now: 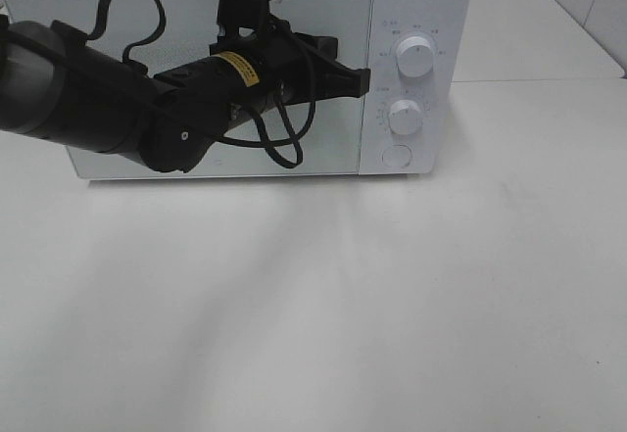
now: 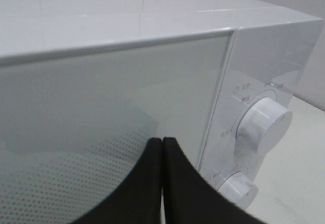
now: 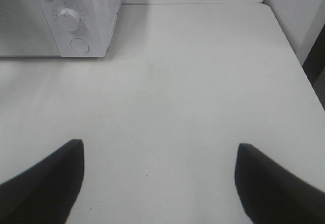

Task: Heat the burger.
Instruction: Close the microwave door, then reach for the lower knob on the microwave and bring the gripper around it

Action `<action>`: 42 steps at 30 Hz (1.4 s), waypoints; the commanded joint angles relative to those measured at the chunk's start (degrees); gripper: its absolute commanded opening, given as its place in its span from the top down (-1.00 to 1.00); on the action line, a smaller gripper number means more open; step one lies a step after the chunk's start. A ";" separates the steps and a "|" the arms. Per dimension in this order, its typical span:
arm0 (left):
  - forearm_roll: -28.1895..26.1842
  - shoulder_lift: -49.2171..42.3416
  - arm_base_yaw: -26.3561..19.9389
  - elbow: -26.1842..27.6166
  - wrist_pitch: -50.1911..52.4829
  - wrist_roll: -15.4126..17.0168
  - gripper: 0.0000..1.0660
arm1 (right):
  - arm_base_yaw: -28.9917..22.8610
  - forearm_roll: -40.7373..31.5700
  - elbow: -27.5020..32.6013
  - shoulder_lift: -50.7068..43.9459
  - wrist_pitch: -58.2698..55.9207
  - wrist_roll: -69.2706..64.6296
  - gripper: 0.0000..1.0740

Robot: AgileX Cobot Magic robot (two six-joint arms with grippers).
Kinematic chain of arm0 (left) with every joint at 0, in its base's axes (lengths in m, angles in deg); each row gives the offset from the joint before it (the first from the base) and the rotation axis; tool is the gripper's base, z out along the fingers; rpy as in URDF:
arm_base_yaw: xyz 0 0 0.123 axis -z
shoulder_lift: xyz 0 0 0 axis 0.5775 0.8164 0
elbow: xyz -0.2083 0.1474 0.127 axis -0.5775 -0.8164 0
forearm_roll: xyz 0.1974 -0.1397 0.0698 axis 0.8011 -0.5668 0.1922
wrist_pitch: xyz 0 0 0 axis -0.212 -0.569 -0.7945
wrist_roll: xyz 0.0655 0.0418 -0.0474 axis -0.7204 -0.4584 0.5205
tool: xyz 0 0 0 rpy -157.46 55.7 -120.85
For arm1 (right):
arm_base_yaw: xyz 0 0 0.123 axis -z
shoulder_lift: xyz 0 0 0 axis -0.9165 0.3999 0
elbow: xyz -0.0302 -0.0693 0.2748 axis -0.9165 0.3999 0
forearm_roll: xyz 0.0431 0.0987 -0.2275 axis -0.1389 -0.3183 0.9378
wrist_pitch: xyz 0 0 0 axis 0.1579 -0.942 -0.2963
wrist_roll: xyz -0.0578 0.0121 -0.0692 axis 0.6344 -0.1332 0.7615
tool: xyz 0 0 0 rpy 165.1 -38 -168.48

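The burger shows in no view. A white microwave (image 1: 421, 1) stands at the back of the table with its grey glass door (image 2: 101, 107) closed. My left gripper (image 1: 364, 79) is shut with nothing in it. Its joined tips (image 2: 161, 140) sit against the door's right edge, just left of the control panel and about level with the upper knob (image 1: 415, 58). In the right wrist view my right gripper (image 3: 160, 145) hangs open over bare table, to the right of the microwave (image 3: 91, 10), holding nothing. It is outside the exterior high view.
The control panel carries an upper knob (image 2: 265, 125), a lower knob (image 1: 405, 117) and a round button (image 1: 395, 155). The white table (image 1: 323, 305) spreads out in front of the microwave. A table seam (image 3: 203, 3) and the right table edge (image 3: 299, 56) show.
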 commanded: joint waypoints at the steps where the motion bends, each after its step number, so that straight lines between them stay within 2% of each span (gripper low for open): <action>1: -5.44 0.40 -1.83 1.60 1.20 -0.11 1.00 | 0.40 0.00 0.11 -1.43 0.63 -0.46 -0.42; 4: -4.93 0.29 -1.55 1.60 0.11 -0.11 1.00 | 0.40 0.00 0.11 -1.43 0.63 -0.46 -0.42; 9: -3.78 -2.46 0.17 1.55 -12.32 -0.17 1.00 | 0.40 0.00 0.11 -1.43 0.63 -0.46 -0.42; 17: -2.12 -4.47 2.81 1.55 -21.37 -0.17 1.00 | 0.40 0.00 0.11 -1.43 0.63 -0.46 -0.42; 19: -1.89 -6.25 4.47 1.55 -27.56 -0.17 1.00 | 0.40 0.00 0.11 -1.43 0.63 -0.46 -0.42; 24: -1.89 -7.68 5.56 1.55 -35.24 -0.17 1.00 | 0.40 0.00 0.11 -1.43 0.63 -0.46 -0.42; 25: -1.89 -8.48 5.84 1.55 -40.22 0.29 0.87 | 0.40 0.00 0.11 -1.43 0.63 -0.46 -0.42; 28: -1.95 -8.88 5.84 1.55 -42.80 0.29 0.75 | 0.40 0.00 0.11 -1.43 0.63 -0.46 -0.42; 29: -2.01 -9.57 5.84 1.55 -47.78 0.29 0.46 | 0.40 0.00 0.11 -1.43 0.63 -0.52 -0.42; 30: -2.01 -10.37 5.84 1.55 -52.77 0.29 0.05 | 0.40 0.00 0.11 -1.43 0.63 -0.52 -0.42; 31: -2.01 -10.37 5.84 1.55 -52.77 0.29 0.05 | 0.40 0.00 0.11 -1.43 0.63 -0.52 -0.42; 32: -2.01 -10.89 5.84 1.55 -55.00 0.52 -0.20 | 0.40 0.00 0.11 -1.43 0.63 -0.52 -0.42; 33: -2.12 -11.57 5.84 1.55 -58.56 1.66 -0.64 | 0.40 0.00 0.11 -1.43 0.63 -0.52 -0.42; 34: -2.12 -11.57 5.84 1.55 -58.56 1.66 -0.64 | 0.40 0.00 0.11 -1.43 0.63 -0.52 -0.42; 36: -2.06 -12.20 5.84 1.55 -63.20 2.64 -0.91 | 0.40 0.00 0.11 -1.43 0.63 -0.52 -0.42; 42: -2.06 -13.01 5.84 1.55 -70.59 2.64 -0.91 | 0.40 0.00 0.11 -1.43 0.63 -0.52 -0.42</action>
